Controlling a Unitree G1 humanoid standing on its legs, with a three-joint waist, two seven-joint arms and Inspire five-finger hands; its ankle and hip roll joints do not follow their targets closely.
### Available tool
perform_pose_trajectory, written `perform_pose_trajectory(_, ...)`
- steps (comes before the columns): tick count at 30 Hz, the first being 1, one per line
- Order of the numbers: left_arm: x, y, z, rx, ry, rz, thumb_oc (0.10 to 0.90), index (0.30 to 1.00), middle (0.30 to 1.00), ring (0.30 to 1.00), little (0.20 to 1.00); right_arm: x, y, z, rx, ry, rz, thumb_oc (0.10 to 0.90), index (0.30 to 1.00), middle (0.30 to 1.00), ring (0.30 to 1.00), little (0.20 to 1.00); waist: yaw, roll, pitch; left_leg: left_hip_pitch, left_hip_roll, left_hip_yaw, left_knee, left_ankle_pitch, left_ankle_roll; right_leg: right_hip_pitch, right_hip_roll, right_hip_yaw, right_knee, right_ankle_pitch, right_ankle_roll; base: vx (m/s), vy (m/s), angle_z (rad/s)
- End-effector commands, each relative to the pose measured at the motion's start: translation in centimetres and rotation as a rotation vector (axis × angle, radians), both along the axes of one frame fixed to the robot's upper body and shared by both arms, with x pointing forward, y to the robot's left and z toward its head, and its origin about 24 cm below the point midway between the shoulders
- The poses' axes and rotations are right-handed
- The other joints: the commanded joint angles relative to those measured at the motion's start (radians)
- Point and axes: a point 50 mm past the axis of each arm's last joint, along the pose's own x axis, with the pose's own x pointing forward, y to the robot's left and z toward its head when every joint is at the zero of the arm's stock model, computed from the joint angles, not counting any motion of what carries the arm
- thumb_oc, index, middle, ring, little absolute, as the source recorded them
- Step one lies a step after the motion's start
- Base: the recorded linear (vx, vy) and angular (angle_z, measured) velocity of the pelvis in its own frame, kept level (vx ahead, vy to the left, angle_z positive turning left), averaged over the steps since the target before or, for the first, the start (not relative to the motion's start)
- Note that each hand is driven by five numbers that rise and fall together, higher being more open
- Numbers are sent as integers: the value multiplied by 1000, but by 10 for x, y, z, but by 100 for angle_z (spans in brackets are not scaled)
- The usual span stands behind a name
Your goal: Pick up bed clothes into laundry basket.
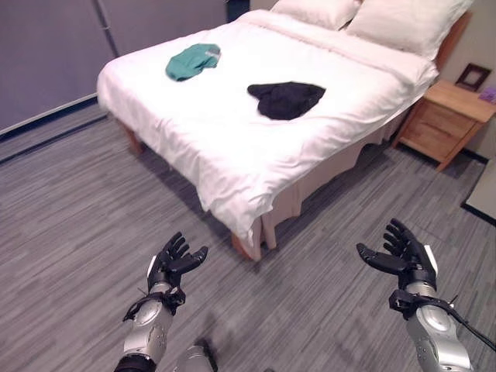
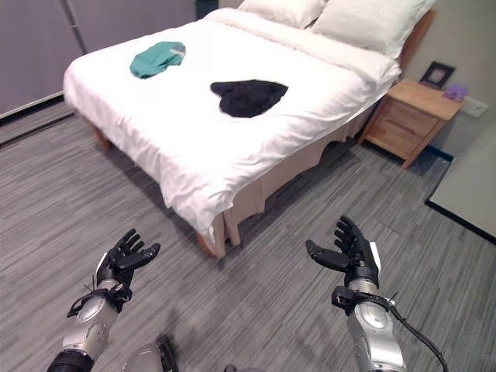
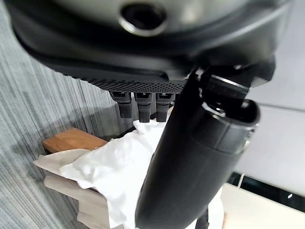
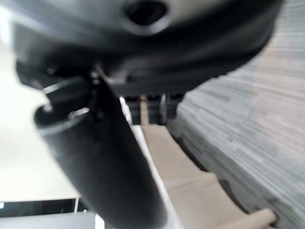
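On the bed (image 1: 232, 147), two garments lie untouched: a black one (image 1: 285, 99) near the middle of the white cover and a green one (image 1: 192, 61) well apart from it, toward the far corner. Nothing has been picked up, so by my reading the whole task is still ahead. Both hands are held over the floor (image 1: 70, 225) short of the bed's foot, the left hand (image 1: 172, 262) and right hand (image 1: 404, 253) each with fingers loosely spread and holding nothing. I can make out no laundry basket (it may lie outside the views). A nightstand (image 1: 448, 120) stands beside the pillows (image 1: 364, 19).
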Motion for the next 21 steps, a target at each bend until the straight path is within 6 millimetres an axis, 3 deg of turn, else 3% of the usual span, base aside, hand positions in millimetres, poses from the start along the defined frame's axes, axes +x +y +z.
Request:
perform_pose_trajectory(1,31,12,58,37,-305,23,800,900,900,900,900,19,-10,63,-104,-278,24,800,900,900,900,900,8,10,-44,155,33,-62,-182,186,-37,-77,-75,10,137,-27,98,536,116,-84)
perform_pose_trajectory(3,31,16,61,34,-321,46,800,900,900,900,900,23,-6,63,-93,-280,39,800,900,900,900,900,12,12,-68,169,42,-61,-171,185,-45,-40,-90,27,139,-56,112,552,153,-63)
perform_pose_trajectory(4,29,20,59,41,-312,48,800,900,900,900,900,23,0,58,-96,-260,60,800,900,900,900,900,10,16,-96,182,36,-3,-155,160,-30,-23,-124,24,174,-56,133,556,197,-65)
perform_pose_trajectory(5,29,20,59,42,-311,48,800,900,900,900,900,22,0,57,-96,-259,60,800,900,900,900,900,14,14,-98,182,34,1,-152,157,-29,-26,-127,28,176,-58,134,654,263,-92)
perform_pose_trajectory(6,32,19,62,64,-315,45,800,900,900,900,900,26,8,56,-94,-257,70,800,900,900,900,900,23,-5,-105,197,-7,36,-127,117,5,-67,-172,33,298,40,179,290,124,-60)
perform_pose_trajectory(7,32,19,62,64,-316,45,800,900,900,900,900,27,8,56,-93,-258,71,800,900,900,900,900,26,-3,-107,193,-4,40,-125,117,6,-74,-169,38,299,43,180,384,182,-57)
perform_pose_trajectory(8,32,19,63,67,-317,40,800,900,900,900,900,29,14,57,-87,-266,89,800,900,900,900,900,28,-2,-103,217,-18,55,-136,97,25,-119,-183,43,371,97,201,298,242,-40)
perform_pose_trajectory(9,30,23,64,86,-316,36,800,900,900,900,900,38,26,63,-73,-307,119,800,900,900,900,900,31,10,-76,265,-45,86,-145,66,56,-212,-189,57,522,203,240,415,317,-44)
perform_pose_trajectory(10,30,25,65,100,-314,35,800,900,900,900,900,40,28,65,-64,-317,120,800,900,900,900,900,27,18,-69,284,-49,93,-149,54,64,-239,-188,50,559,232,244,434,368,-40)
perform_pose_trajectory(11,27,31,66,122,-309,45,800,900,900,900,900,43,34,67,-32,-341,127,800,900,900,900,900,33,18,-56,321,-69,121,-149,25,81,-271,-239,-12,599,263,236,220,192,-18)
perform_pose_trajectory(12,27,32,66,123,-309,45,800,900,900,900,900,44,35,67,-31,-342,128,800,900,900,900,900,34,20,-56,319,-66,123,-148,26,81,-273,-235,-10,597,267,235,260,289,-11)
perform_pose_trajectory(13,27,38,71,142,-314,58,800,900,900,900,900,46,42,63,-15,-330,147,800,900,900,900,900,35,37,-48,362,-85,159,-159,-3,94,-325,-321,-140,622,291,210,230,237,-15)
perform_pose_trajectory(14,26,41,72,144,-319,62,800,900,900,900,900,45,43,62,-12,-322,152,800,900,900,900,900,27,40,-46,377,-92,166,-168,-12,96,-333,-339,-173,614,286,206,317,273,-31)
perform_pose_trajectory(16,27,38,71,146,-312,30,800,900,900,900,900,37,32,57,-55,-279,128,800,900,900,900,900,-6,41,-43,408,-120,146,-180,-32,100,-361,-293,-132,609,265,224,326,118,8)
perform_pose_trajectory(18,28,37,70,153,-308,21,800,900,900,900,900,34,27,56,-68,-273,110,800,900,900,900,900,-9,46,-48,410,-123,146,-183,-39,101,-363,-290,-129,584,280,224,204,28,42)
perform_pose_trajectory(19,27,36,68,155,-299,16,800,900,900,900,900,31,23,57,-75,-280,84,800,900,900,900,900,-9,43,-49,421,-126,159,-182,-57,97,-364,-330,-155,542,292,229,113,-2,11)
perform_pose_trajectory(21,25,34,64,149,-286,4,800,900,900,900,900,29,18,58,-95,-275,69,800,900,900,900,900,-11,42,-50,434,-122,168,-181,-72,86,-370,-357,-178,469,287,238,195,-57,-11)
